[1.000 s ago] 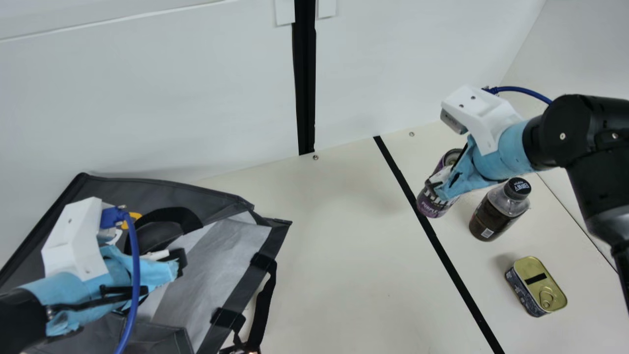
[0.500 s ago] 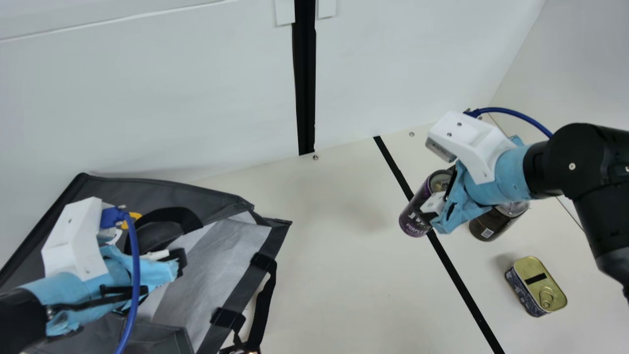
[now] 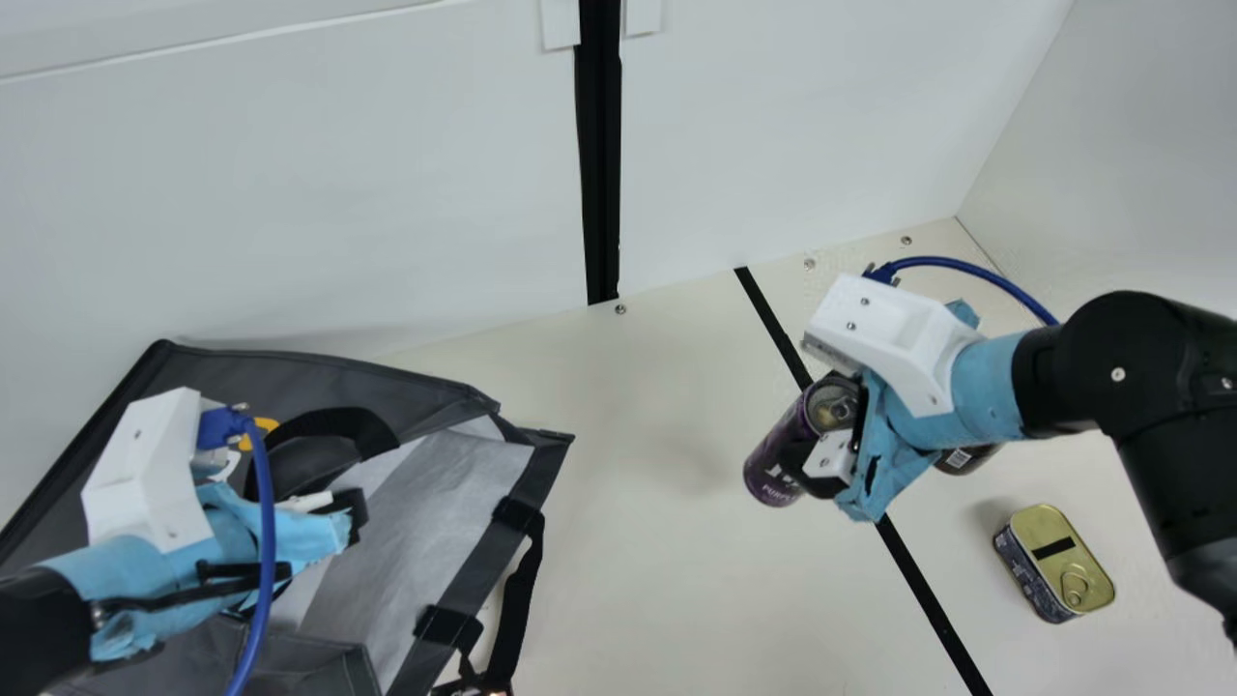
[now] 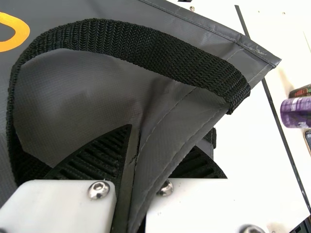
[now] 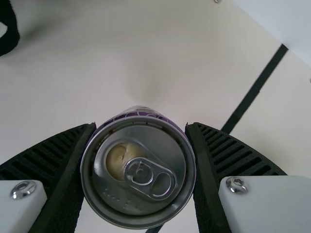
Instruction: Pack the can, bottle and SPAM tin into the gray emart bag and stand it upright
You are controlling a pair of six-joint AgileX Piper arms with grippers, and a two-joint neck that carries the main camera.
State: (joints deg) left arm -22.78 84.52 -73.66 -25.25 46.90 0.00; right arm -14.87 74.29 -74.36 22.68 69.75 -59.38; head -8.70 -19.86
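In the main view my left gripper is at the gray bag, which lies with its mouth toward the middle. The left wrist view shows my left gripper shut on a fold of the bag's edge, beside the black handle. My right gripper is shut on the purple can, held tilted over the table. In the right wrist view the can's top sits between the fingers of my right gripper. Behind the right gripper the bottle is mostly hidden. The SPAM tin rests nearer the front.
A black tape line crosses the cream table under the right gripper. Black straps hang from the bag's mouth onto the table. White walls stand behind and at the right.
My right gripper has moved left and toward the front with the can in it, and now covers most of the bottle. The left arm and the bag have kept still.
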